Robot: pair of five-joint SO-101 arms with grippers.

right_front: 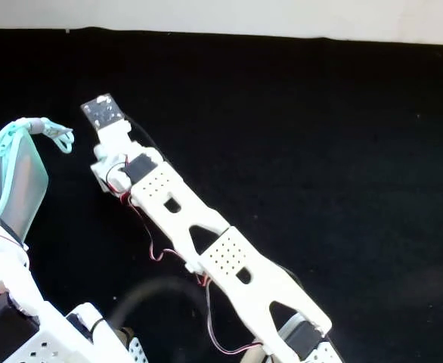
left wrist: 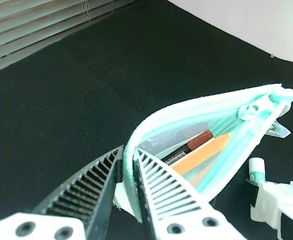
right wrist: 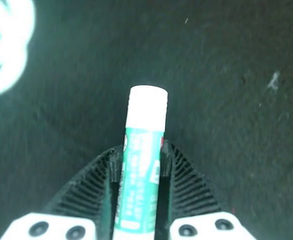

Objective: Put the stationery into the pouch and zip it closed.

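left wrist view: the left claw [left wrist: 128,156] pinches the pouch [left wrist: 186,107] rim to hold its mouth wide, pens [left wrist: 191,143] inside. the right claw [right wrist: 142,150] squeezes a glue stick [right wrist: 145,125] just beside it, likely going in next.

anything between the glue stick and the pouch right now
Nothing: the left wrist view shows a bare strip of table between the glue stick, held by the right gripper, and the pouch.
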